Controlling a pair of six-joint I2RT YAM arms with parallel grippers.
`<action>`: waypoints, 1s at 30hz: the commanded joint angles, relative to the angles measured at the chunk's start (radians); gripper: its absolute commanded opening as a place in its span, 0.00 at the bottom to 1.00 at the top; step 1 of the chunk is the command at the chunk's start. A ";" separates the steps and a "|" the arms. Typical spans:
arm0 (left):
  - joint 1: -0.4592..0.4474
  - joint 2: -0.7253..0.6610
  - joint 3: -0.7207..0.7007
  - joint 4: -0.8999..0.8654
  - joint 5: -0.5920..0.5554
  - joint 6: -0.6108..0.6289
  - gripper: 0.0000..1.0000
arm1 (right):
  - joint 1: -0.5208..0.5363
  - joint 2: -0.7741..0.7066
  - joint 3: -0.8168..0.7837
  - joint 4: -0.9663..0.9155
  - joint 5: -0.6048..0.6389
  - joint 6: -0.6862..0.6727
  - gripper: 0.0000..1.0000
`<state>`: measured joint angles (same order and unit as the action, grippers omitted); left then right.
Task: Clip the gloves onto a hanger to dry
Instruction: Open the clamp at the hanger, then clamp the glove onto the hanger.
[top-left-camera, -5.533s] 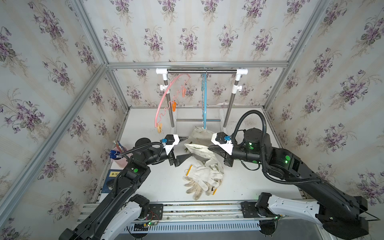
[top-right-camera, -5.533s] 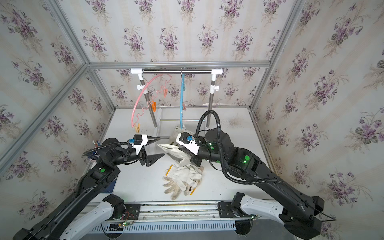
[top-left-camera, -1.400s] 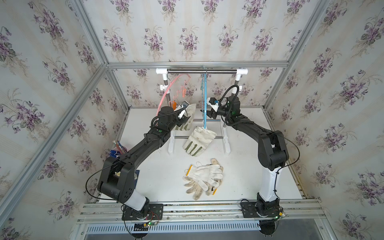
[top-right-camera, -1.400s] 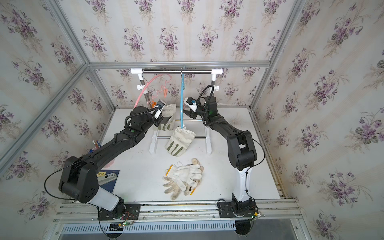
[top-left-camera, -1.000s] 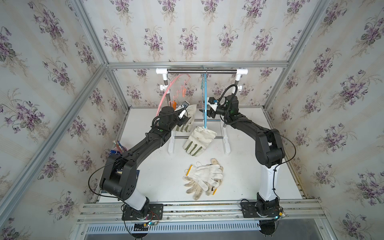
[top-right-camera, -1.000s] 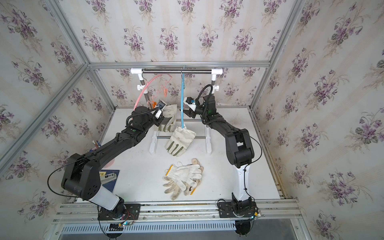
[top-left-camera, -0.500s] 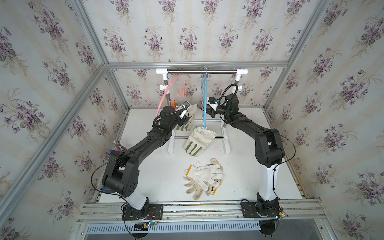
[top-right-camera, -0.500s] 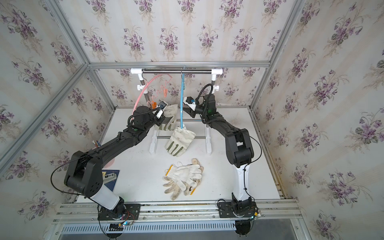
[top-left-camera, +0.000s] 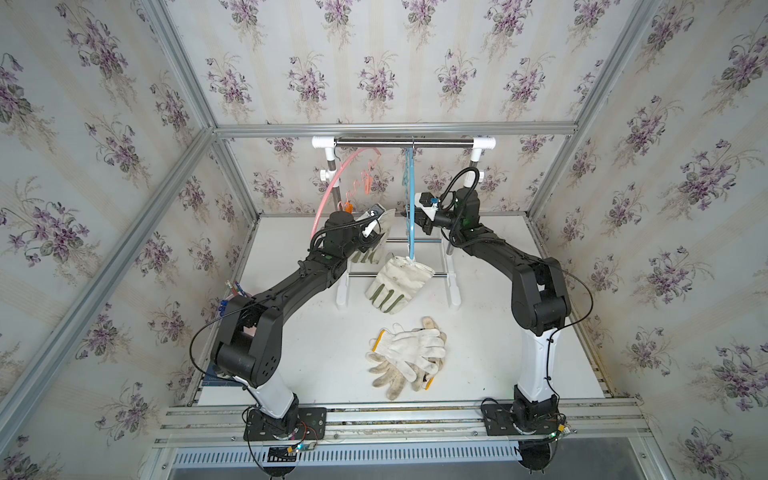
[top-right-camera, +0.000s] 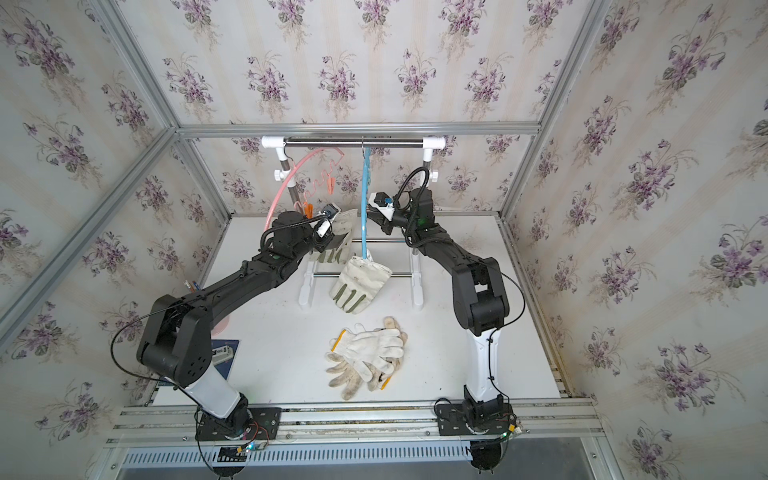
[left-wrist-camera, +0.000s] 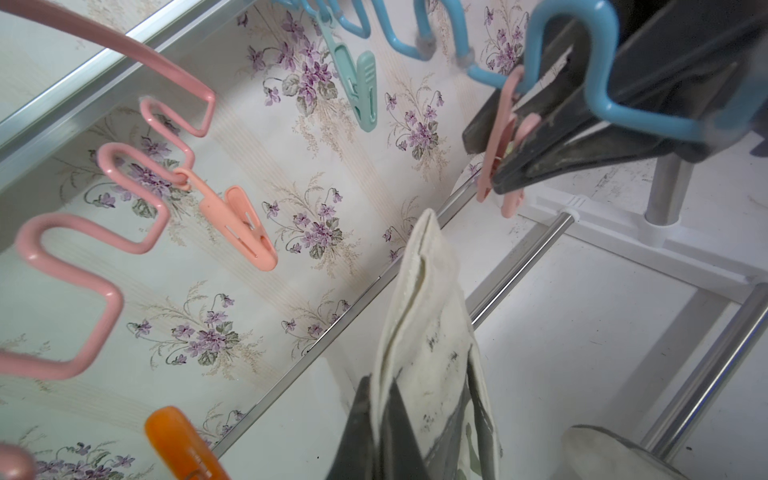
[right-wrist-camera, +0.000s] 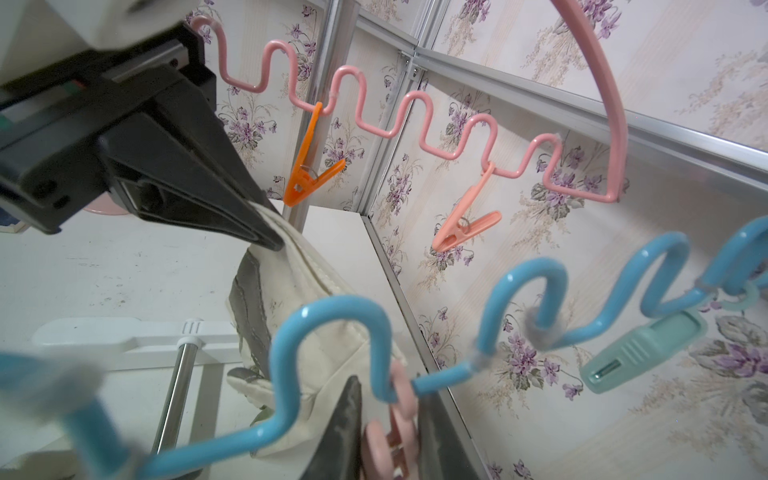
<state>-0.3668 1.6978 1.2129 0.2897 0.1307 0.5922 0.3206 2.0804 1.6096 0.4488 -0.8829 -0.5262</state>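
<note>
My left gripper (top-left-camera: 373, 227) is shut on the cuff of an off-white canvas glove (left-wrist-camera: 432, 332) with a grey band, and holds it upright just left of the blue hanger (top-left-camera: 411, 208). My right gripper (right-wrist-camera: 390, 436) is shut on a pink clip (right-wrist-camera: 395, 419) that hangs on that hanger's wavy bar (right-wrist-camera: 332, 316), just above the glove's cuff. Another canvas glove (top-left-camera: 392, 286) hangs clipped from the blue hanger, fingers down. A pile of white knit gloves (top-left-camera: 409, 353) lies on the table in front. Both top views show the held glove (top-right-camera: 345, 224) and the right gripper (top-right-camera: 374, 216).
A pink hanger (top-left-camera: 332, 187) hangs left of the blue one with an orange clip (right-wrist-camera: 307, 166) and a peach clip (right-wrist-camera: 465, 224). A teal clip (right-wrist-camera: 640, 353) hangs on the blue hanger. The rack's steel bar (top-left-camera: 403, 143) and white feet (top-left-camera: 455, 291) stand at the back. A pink cup (top-right-camera: 220, 322) stands at the left.
Over the last second the right jaws have closed onto the pink clip. The left arm holds the glove in nearly the same place. Earlier both arms were higher over the table.
</note>
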 joint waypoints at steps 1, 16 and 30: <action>-0.010 0.021 -0.001 0.043 0.058 0.056 0.00 | 0.001 -0.011 0.000 0.029 -0.022 0.014 0.12; -0.017 0.142 0.075 0.098 0.164 0.073 0.00 | 0.000 -0.028 -0.031 0.134 -0.074 0.125 0.12; -0.004 0.195 0.122 0.123 0.203 0.041 0.00 | -0.002 -0.034 -0.053 0.161 -0.097 0.151 0.12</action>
<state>-0.3721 1.8931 1.3270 0.3649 0.3164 0.6468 0.3195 2.0579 1.5539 0.5499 -0.9588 -0.3885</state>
